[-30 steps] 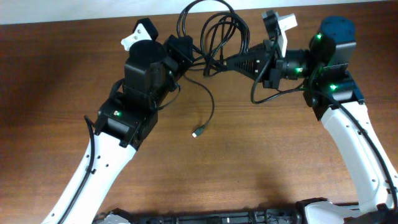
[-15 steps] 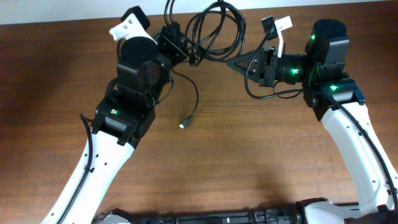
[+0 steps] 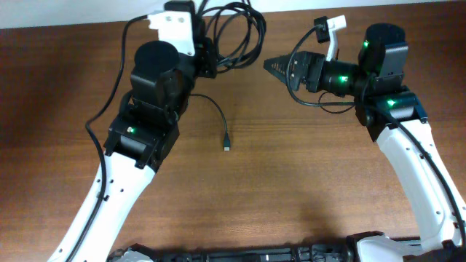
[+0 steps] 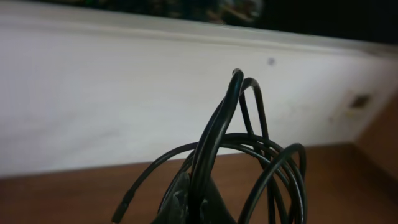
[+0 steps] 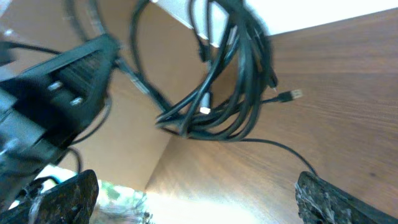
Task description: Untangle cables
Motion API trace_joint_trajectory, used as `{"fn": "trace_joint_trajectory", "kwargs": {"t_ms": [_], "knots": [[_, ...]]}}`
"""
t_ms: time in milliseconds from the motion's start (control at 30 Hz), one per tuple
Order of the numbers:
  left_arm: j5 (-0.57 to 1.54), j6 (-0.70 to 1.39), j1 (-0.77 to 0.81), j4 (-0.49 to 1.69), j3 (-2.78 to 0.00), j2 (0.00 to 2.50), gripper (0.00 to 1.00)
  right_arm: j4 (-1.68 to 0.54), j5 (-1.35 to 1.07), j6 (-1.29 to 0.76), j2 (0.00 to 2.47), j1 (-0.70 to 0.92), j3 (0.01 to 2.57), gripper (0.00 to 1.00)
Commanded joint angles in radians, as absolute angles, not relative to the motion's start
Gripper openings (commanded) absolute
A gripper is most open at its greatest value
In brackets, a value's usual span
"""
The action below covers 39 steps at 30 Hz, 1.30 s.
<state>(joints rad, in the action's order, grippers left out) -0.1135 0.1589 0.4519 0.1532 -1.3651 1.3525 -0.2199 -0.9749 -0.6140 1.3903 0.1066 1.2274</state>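
Note:
The cables [image 3: 234, 30] are a looped black bundle at the table's far edge. My left gripper [image 3: 209, 57] is shut on them. One strand trails down across the wood to a small plug [image 3: 226, 148]. In the left wrist view the cables [image 4: 214, 134] rise in loops out of the shut left gripper [image 4: 196, 202]. My right gripper [image 3: 271, 64] hangs just right of the bundle, apart from it. Seen from the right wrist, the right gripper [image 5: 196, 199] is open with nothing between its fingertips, and the cables [image 5: 231, 93] dangle ahead with a plug [image 5: 292, 94] sticking out.
The table's far edge [image 3: 87, 28] meets a white wall strip right behind the bundle. The right arm's own thicker black wire [image 3: 309, 100] loops under its wrist. The left arm's body [image 5: 62, 81] fills the left side of the right wrist view.
The right gripper has opened and let go of the bundle, staying to its right. The left gripper has carried the bundle toward the far edge, the trailing plug staying about where it was.

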Motion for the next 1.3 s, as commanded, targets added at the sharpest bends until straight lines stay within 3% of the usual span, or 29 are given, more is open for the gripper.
{"fn": "trace_joint_trajectory", "kwargs": {"t_ms": [0, 567, 833, 1067, 1267], "knots": [[0.138, -0.002, 0.449, 0.107, -1.374, 1.354, 0.0, -0.273, -0.824, -0.645, 1.366, 0.113, 1.235, 0.99], [0.343, -0.061, 0.449, 0.026, -1.374, 1.353, 0.0, -0.535, -0.508, -0.636, 1.366, 0.111, 1.234, 0.99], [0.511, -0.061, 0.449, 0.017, -1.374, 1.352, 0.0, -0.547, -0.444, -0.636, 1.366, 0.111, 1.234, 0.99], [0.477, -0.061, 0.449, 0.012, -1.374, 1.352, 0.0, -0.599, -0.476, -0.622, 1.366, 0.111, 1.234, 0.99], [0.171, 0.035, 0.449, 0.07, -1.374, 1.352, 0.0, -0.587, -0.645, -0.581, 1.36, 0.111, 1.235, 0.99]]}}
